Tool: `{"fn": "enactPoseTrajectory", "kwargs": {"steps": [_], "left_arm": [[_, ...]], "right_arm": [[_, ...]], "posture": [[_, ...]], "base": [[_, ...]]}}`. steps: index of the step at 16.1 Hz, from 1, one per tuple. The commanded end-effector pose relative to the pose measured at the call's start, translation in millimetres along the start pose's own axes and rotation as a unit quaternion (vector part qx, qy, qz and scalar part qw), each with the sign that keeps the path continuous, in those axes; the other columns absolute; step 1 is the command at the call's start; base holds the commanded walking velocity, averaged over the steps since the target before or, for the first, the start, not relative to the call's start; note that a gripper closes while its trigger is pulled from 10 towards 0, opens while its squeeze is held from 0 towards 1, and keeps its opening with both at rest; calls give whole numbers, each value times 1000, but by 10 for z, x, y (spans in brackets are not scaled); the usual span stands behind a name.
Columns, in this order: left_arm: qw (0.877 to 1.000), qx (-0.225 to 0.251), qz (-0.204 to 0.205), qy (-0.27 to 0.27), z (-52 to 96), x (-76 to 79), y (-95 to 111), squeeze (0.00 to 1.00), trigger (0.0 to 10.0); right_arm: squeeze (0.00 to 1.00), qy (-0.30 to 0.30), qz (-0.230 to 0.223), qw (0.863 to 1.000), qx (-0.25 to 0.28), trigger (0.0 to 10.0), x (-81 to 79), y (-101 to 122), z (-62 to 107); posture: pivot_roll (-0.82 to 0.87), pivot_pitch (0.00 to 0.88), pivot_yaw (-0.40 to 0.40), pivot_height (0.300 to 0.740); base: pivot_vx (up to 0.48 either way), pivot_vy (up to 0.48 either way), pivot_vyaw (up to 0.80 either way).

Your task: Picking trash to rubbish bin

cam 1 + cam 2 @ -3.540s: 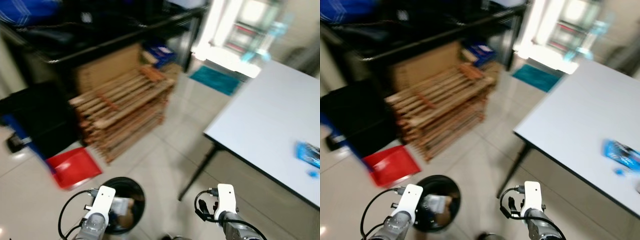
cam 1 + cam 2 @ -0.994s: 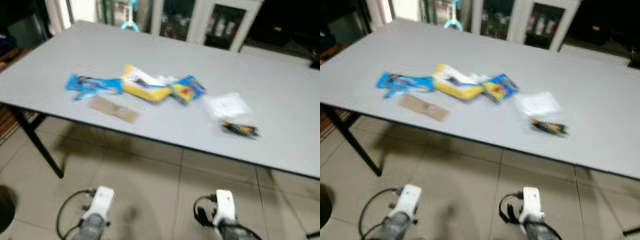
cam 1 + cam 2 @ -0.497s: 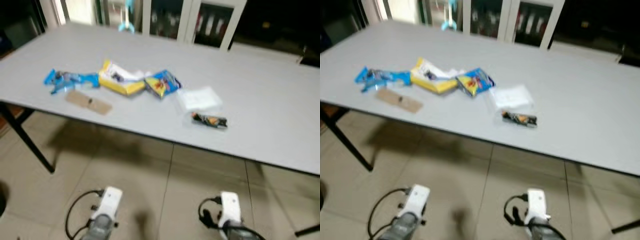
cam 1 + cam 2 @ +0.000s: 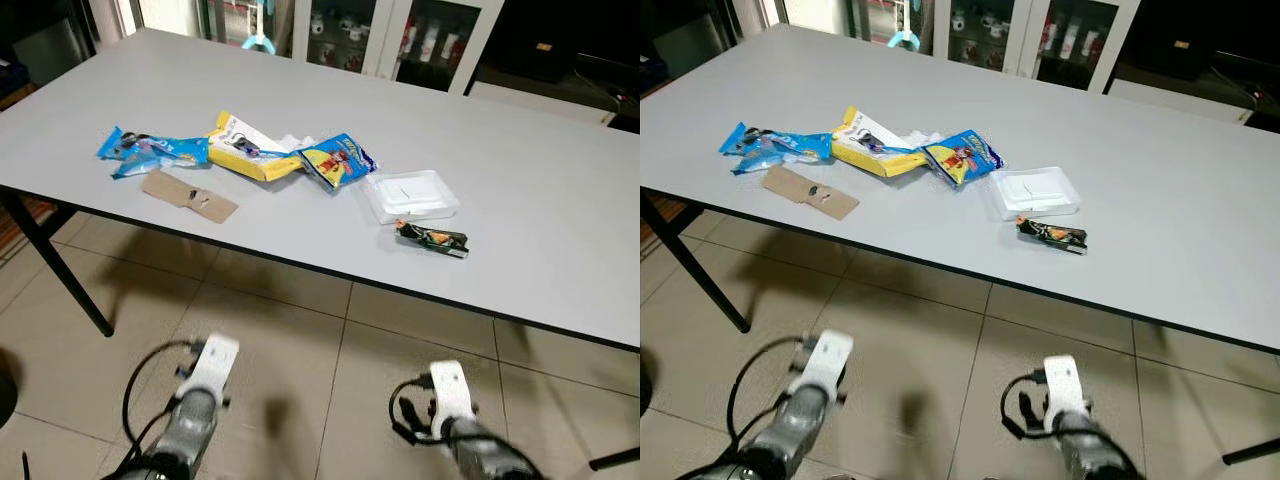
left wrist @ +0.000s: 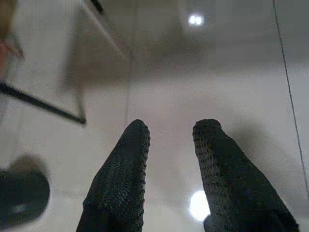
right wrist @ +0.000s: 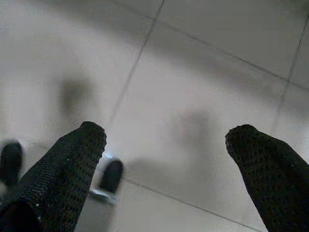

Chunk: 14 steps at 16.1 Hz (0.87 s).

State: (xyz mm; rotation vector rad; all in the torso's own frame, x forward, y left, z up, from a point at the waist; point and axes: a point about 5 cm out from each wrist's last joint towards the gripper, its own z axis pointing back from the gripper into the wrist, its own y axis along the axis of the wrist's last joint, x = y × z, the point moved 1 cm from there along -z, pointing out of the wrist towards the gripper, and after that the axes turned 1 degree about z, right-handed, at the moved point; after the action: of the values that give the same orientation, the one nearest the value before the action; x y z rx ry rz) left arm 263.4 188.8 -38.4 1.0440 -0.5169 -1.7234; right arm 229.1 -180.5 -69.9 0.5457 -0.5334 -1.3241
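Observation:
Several pieces of trash lie on the grey table (image 4: 560,230): a blue wrapper (image 4: 150,150), a brown cardboard strip (image 4: 188,195), a yellow packet (image 4: 250,148), a blue-and-yellow snack bag (image 4: 338,160), a white lidded box (image 4: 410,195) and a dark snack wrapper (image 4: 432,238). Both arms hang low in front of the table, over the floor tiles, well short of the trash. My left gripper (image 5: 170,133) is open with nothing between its fingers. My right gripper (image 6: 166,135) is wide open and holds nothing.
Black table legs (image 4: 60,275) stand at the left, above beige floor tiles (image 4: 300,340). A dark round shape (image 5: 21,193), perhaps the bin, sits on the floor at the far left. Glass-door cabinets (image 4: 430,40) stand behind the table.
The camera has swung away from the black bin and wooden pallets to face the table, then steadied. Both arms stay low, and the left wrist has shifted slightly.

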Motion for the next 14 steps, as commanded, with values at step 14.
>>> {"fn": "enactPoseTrajectory", "kwargs": {"steps": [14], "left_arm": [[963,253,13,93,529,-527,1139,0,10000]], "right_arm": [[0,-66,79,983,151,10000,359,1146,766]], "posture": [[-75,73,-122,740]], "base": [[0,0,0]]}}
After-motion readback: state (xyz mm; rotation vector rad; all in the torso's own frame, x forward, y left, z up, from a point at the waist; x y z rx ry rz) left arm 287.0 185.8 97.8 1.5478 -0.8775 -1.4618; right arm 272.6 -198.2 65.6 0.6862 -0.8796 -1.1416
